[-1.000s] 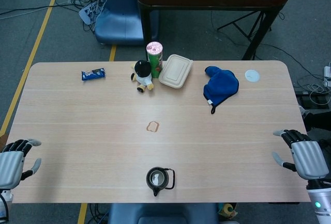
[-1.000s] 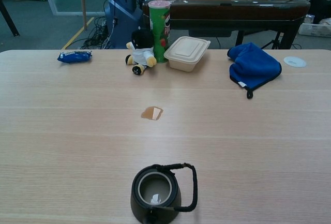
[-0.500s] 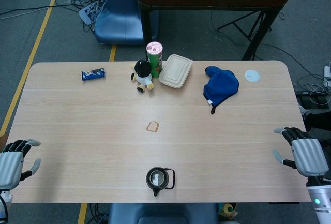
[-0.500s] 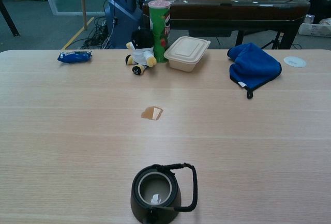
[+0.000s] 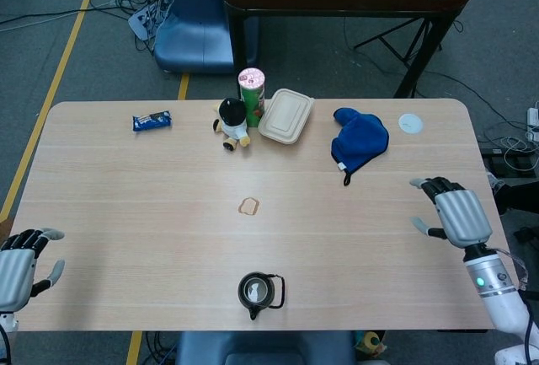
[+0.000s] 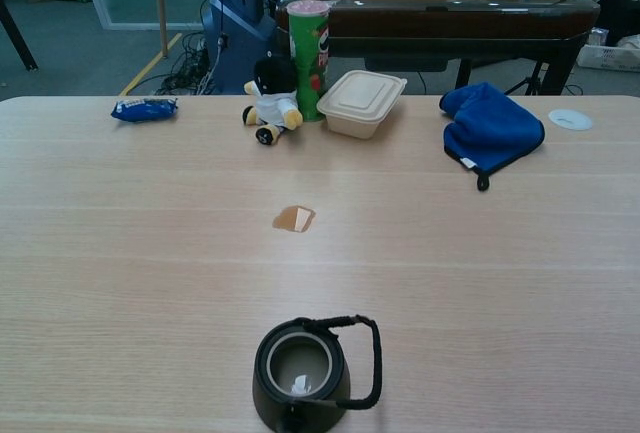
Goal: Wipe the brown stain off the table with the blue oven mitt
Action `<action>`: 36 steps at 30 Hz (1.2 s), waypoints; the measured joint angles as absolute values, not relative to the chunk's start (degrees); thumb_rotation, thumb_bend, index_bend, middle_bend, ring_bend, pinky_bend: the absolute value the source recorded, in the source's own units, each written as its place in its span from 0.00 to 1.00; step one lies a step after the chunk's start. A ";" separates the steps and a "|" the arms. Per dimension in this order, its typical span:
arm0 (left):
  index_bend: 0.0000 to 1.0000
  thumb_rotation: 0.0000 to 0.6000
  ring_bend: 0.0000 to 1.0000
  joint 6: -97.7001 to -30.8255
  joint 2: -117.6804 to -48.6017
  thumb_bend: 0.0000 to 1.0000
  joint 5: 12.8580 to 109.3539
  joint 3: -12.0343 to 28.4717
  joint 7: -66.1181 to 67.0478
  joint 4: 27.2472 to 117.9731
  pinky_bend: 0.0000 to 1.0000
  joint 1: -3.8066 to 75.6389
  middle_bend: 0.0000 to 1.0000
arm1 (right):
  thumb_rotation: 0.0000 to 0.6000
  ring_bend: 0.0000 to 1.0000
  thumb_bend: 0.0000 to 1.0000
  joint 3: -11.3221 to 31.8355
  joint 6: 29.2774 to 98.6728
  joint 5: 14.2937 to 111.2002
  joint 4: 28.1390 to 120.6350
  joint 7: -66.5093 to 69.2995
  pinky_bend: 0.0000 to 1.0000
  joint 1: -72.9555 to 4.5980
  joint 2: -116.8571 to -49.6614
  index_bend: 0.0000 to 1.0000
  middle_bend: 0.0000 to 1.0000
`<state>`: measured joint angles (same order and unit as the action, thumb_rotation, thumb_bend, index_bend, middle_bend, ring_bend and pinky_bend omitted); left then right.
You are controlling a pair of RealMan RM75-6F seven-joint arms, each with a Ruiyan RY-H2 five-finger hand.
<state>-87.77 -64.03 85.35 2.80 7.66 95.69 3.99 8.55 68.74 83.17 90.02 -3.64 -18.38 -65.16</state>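
Both hands empty, fingers apart. Right hand point(image 5: 452, 216): fingers point(image 5: 428, 185) spread and pointing up-bench, nothing between them. It has come in from the right bench edge and forward in the last half second; a second ago it sat lower, at the near right corner. It now hangs over the right side of the bench point(image 5: 126, 213), below and to the right of the blue oven mitt point(image 5: 360, 141), still apart from it.

Left hand point(image 5: 18, 262): fingers loosely open, holding nothing, parked at the near left corner, barely shifted across the frames. Neither hand shows in the chest view.

Mitt lies flat at far right of the bench, loop trailing toward the near side, beside the beige lidded box point(image 5: 286, 115). Unmoved. Brown stain point(image 5: 248, 206) sits mid-bench, well apart from the mitt, untouched. Black kettle point(image 5: 260, 291) stands near the front edge, below the stain.

Reading: the reach for the mitt has begun, right arm leading. Grasp not yet made, wiping not started. Next the hand probably must travel up and left to close on the mitt, then carry it across to the stain.
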 measured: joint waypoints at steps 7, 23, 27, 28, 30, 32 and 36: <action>0.35 1.00 0.26 -88.18 -63.75 0.30 85.34 2.73 7.59 95.93 0.26 3.57 0.32 | 1.00 0.20 0.28 10.82 59.37 77.43 85.96 -5.43 0.35 -24.98 -68.43 0.13 0.25; 0.35 1.00 0.26 -88.73 -63.50 0.30 84.84 3.08 8.04 96.35 0.26 3.11 0.32 | 1.00 0.10 0.19 14.62 42.36 63.64 65.94 -9.11 0.26 -38.14 -79.46 0.00 0.13; 0.35 1.00 0.26 -88.66 -63.50 0.30 84.80 3.27 8.40 96.56 0.26 3.25 0.32 | 1.00 0.10 0.17 15.20 39.30 62.15 59.43 -8.64 0.26 -41.19 -82.86 0.00 0.13; 0.35 1.00 0.26 -88.63 -63.54 0.30 84.78 3.30 8.49 96.58 0.26 3.28 0.32 | 1.00 0.10 0.17 15.31 38.71 61.89 58.03 -8.54 0.26 -41.83 -83.59 0.00 0.13; 0.35 1.00 0.26 -88.60 -63.57 0.30 84.70 3.36 8.72 96.66 0.26 3.30 0.32 | 1.00 0.10 0.17 15.56 37.27 61.22 54.73 -8.35 0.26 -43.31 -85.31 0.00 0.13; 0.35 1.00 0.26 -88.61 -63.56 0.30 84.54 3.39 8.83 96.70 0.26 3.25 0.32 | 1.00 0.10 0.17 15.74 35.89 60.63 51.82 -8.26 0.26 -44.60 -86.78 0.00 0.13; 0.35 1.00 0.26 -88.74 -63.44 0.30 84.12 3.45 8.90 96.69 0.26 3.02 0.32 | 1.00 0.10 0.17 16.11 32.83 59.42 45.37 -8.11 0.26 -47.35 -89.92 0.00 0.13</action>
<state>-88.74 -63.44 84.12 3.45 8.90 96.69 3.02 16.11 32.83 59.42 45.37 -8.11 -47.35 -89.92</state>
